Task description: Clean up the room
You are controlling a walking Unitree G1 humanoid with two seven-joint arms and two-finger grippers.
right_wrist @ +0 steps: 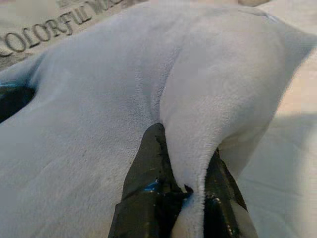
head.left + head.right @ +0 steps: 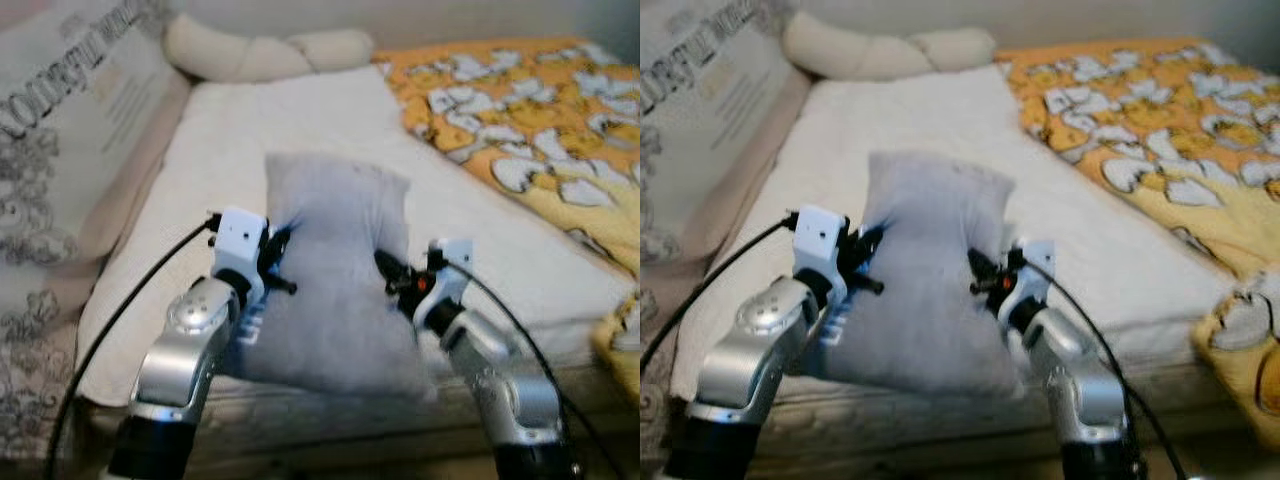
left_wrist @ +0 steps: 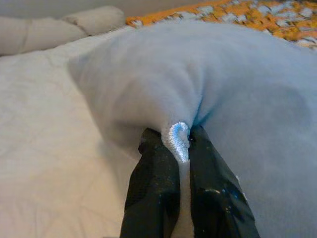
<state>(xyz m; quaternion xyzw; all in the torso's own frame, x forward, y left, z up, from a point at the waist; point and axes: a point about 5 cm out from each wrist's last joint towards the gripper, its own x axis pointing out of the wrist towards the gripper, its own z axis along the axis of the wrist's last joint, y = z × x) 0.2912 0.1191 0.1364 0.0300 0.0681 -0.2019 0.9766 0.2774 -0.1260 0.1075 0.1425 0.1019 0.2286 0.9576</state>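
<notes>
Our left gripper (image 2: 283, 262) pinches the left edge of the grey pillow (image 2: 340, 270), held above the near edge of the bed (image 2: 300, 120); our right gripper (image 2: 392, 272) pinches its right edge. We should move both arms evenly, keeping both pinches firm

Bed (image 2: 300, 130) under yellow blanket (image 2: 530, 110), pillows (image 2: 265, 52)

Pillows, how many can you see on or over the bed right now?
2: a grey pillow pinched between the left gripper and right gripper, and a cream bolster at the bed's far end.
</notes>
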